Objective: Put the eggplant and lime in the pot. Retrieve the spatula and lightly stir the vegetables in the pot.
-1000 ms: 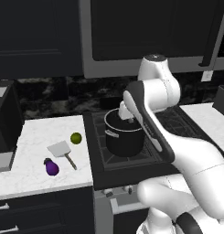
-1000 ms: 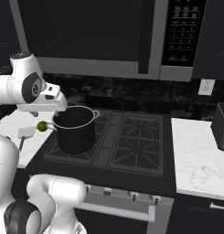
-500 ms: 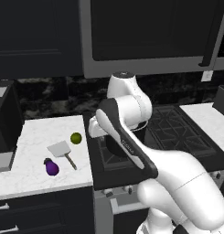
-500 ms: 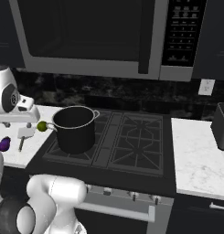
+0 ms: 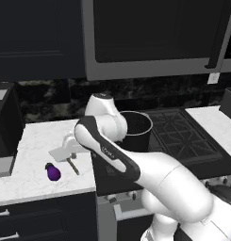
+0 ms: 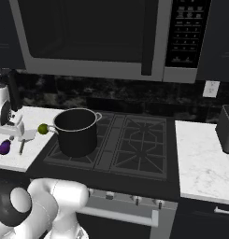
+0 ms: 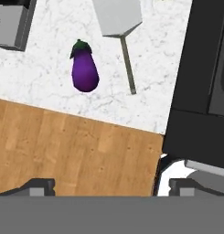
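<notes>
The purple eggplant [image 7: 84, 71] lies on the white counter, dark stem cap toward the back; it also shows near the counter's front [image 5: 53, 172] [image 6: 3, 147]. Just beside it rests the spatula [image 7: 118, 16], light-grey blade and thin handle [image 5: 72, 166]. My gripper [image 7: 111, 186] hangs open above the counter's front edge, short of the eggplant, holding nothing; its fingertips [image 7: 38, 186] stand wide apart. The lime [image 6: 42, 129] sits on the counter just left of the pot's handle. On the stove's left burner stands the black pot [image 5: 136, 129] [image 6: 76, 131]; I cannot see its bottom.
The black stove [image 6: 130, 144] lies right of the counter, its dark edge [image 7: 195, 68] close to the spatula handle. A dark appliance [image 5: 4, 122] stands at the counter's left end, another [image 6: 225, 128] on the right counter. A microwave [image 6: 111, 37] hangs overhead. Wooden floor [image 7: 77, 151] shows below.
The arm has swung left from above the pot to over the white counter, lowering the hand near the spatula and eggplant. Eggplant, lime, spatula and pot have stayed put.
</notes>
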Tool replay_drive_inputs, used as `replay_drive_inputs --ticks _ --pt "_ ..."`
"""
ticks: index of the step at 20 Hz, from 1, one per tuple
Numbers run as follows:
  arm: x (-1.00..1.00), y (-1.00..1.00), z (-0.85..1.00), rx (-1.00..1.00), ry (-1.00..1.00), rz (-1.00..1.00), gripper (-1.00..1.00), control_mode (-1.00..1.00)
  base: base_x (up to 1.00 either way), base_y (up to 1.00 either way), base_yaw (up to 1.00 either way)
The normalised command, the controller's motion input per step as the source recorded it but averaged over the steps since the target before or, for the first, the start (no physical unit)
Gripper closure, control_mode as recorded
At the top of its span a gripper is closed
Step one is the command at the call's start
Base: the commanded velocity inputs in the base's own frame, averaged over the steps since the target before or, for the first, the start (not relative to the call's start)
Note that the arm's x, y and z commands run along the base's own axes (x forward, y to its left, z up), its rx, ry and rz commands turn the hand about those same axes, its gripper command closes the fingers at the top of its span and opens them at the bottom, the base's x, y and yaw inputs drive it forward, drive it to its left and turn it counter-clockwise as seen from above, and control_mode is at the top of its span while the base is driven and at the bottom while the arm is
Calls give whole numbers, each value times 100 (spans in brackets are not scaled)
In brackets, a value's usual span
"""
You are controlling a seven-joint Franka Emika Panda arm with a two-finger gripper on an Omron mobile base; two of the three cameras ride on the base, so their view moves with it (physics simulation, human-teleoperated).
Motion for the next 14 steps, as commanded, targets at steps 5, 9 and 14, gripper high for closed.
replay_drive_inputs --ticks 5,9,14 --pt "28 87 -74 1 6 -1 -100 -100 0 0 0" --pt "48 44 -50 0 10 -3 -100 -100 0 0 0" --pt "44 37 -19 -3 2 -2 -100 -100 0 0 0"
